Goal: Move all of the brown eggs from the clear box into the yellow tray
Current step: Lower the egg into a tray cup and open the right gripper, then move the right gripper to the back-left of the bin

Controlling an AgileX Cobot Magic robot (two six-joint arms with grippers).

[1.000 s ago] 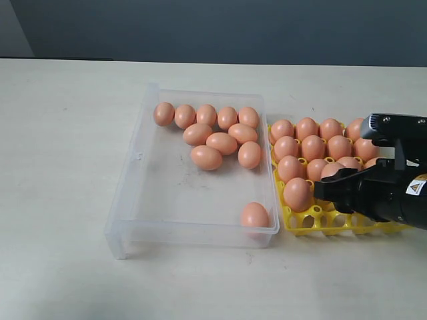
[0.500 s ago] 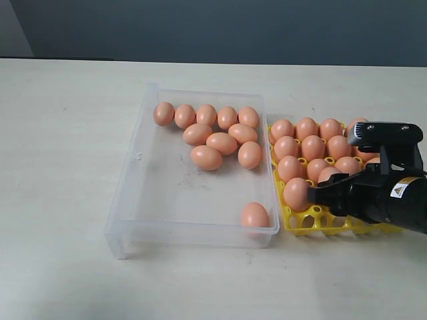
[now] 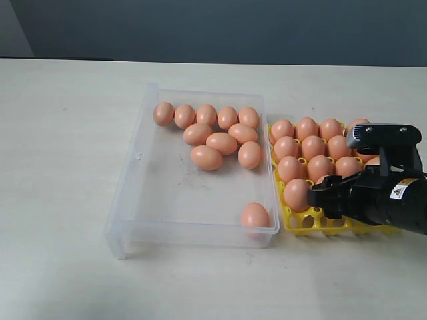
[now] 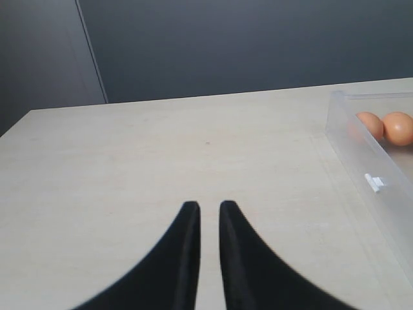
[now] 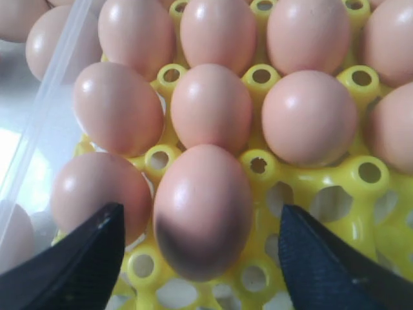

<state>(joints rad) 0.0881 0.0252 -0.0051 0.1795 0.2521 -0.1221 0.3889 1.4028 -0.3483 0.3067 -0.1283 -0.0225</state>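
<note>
1. Brown eggs (image 3: 221,143), smooth matte orange-brown ovals, lie in two places: eleven in the clear box and the others in the yellow tray.
2. That clear box (image 3: 170,193), a shallow rectangular bin of transparent plastic, rests on the pale bench (image 3: 67,167). Ten eggs huddle together at its far end, toward the tray side. One lone egg (image 3: 254,215) lies in the near corner next to the tray.
3. Just beside the box stands the yellow tray (image 3: 301,223), a bright yellow plastic grid of round cups. Its far rows are filled with eggs; the arm hides part of it.
4. Over the tray's near rows hangs the right tool (image 3: 319,195), black and two-fingered, with its fingers spread wide. In the right wrist view a seated egg (image 5: 203,210) sits in a cup between them, with a gap on each side, so the tool grips nothing.
5. Above bare bench, the left tool (image 4: 210,216) has its black fingers drawn almost together with only a thin slit between, holding nothing. The box wall and two eggs show nearby.
</note>
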